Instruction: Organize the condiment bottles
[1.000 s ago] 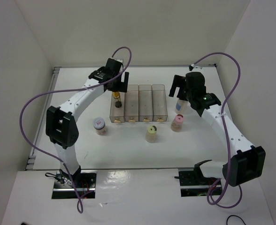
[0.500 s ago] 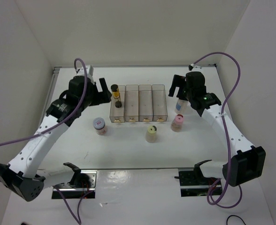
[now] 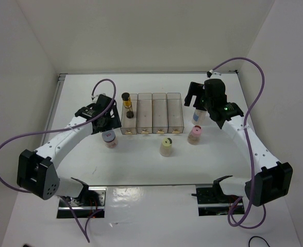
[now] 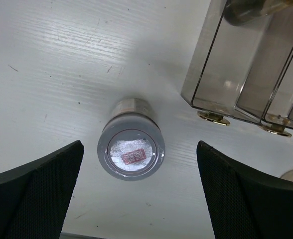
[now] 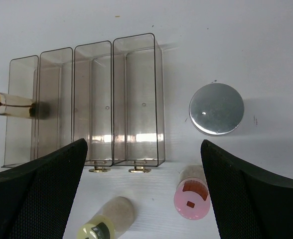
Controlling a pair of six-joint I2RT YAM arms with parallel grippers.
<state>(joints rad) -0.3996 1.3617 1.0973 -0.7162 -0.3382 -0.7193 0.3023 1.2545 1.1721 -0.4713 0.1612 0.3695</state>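
1. One target: grey-lidded clear jar [image 4: 131, 152], standing on worktop [image 4: 47, 74] near front left corner of rack [image 4: 221, 64].
2. Upright, lid up, long axis vertical.
3. Jaws of left gripper [image 4: 140, 144] wide open, poised above and either side of it. Best approach: lower straight, keep centred, close below lid.
4. Jaws of right gripper [image 5: 144, 144] open too, holding nothing.

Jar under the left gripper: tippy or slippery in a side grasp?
The jar is a squat upright cylinder, so it likely resists tipping, but it would probably roll if knocked onto its side. Its smooth round wall and glossy lid suggest it may slip or twist in the left gripper. It looks rigid and is probably not crushable.
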